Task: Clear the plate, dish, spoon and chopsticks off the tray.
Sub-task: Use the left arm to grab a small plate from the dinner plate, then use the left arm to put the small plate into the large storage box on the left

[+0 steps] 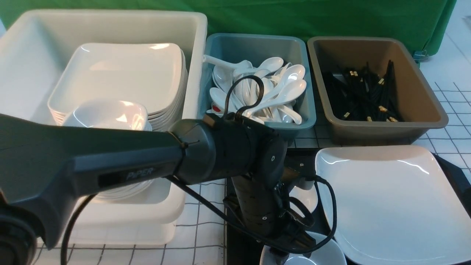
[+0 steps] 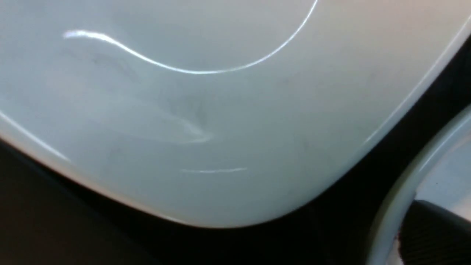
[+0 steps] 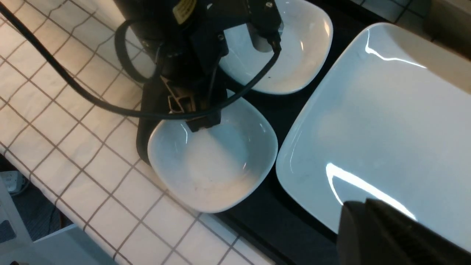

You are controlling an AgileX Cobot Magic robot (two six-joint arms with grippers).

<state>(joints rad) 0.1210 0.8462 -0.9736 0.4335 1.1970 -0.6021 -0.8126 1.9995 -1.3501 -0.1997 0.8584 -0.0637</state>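
The black tray [image 1: 234, 235] holds the large white plate [image 1: 390, 202] and two small white dishes. My left gripper [image 1: 281, 254] points down at the near dish [image 3: 217, 165]. One finger [image 3: 200, 124] is inside that dish, close against its rim [image 2: 390, 217]; the other finger is hidden. The far dish [image 3: 294, 55] lies under the left wrist and fills the left wrist view. My right gripper [image 3: 356, 204] hovers shut and empty over the plate's near corner [image 3: 386, 121]. No spoon or chopsticks show on the tray.
Behind the tray stand two bins, and to its left a white bin. The white bin [image 1: 195, 55] holds stacked plates and dishes. The teal bin [image 1: 307, 92] has several white spoons, and the brown bin [image 1: 423, 92] has several black chopsticks. The left arm [image 1: 110, 162] spans the white bin's front.
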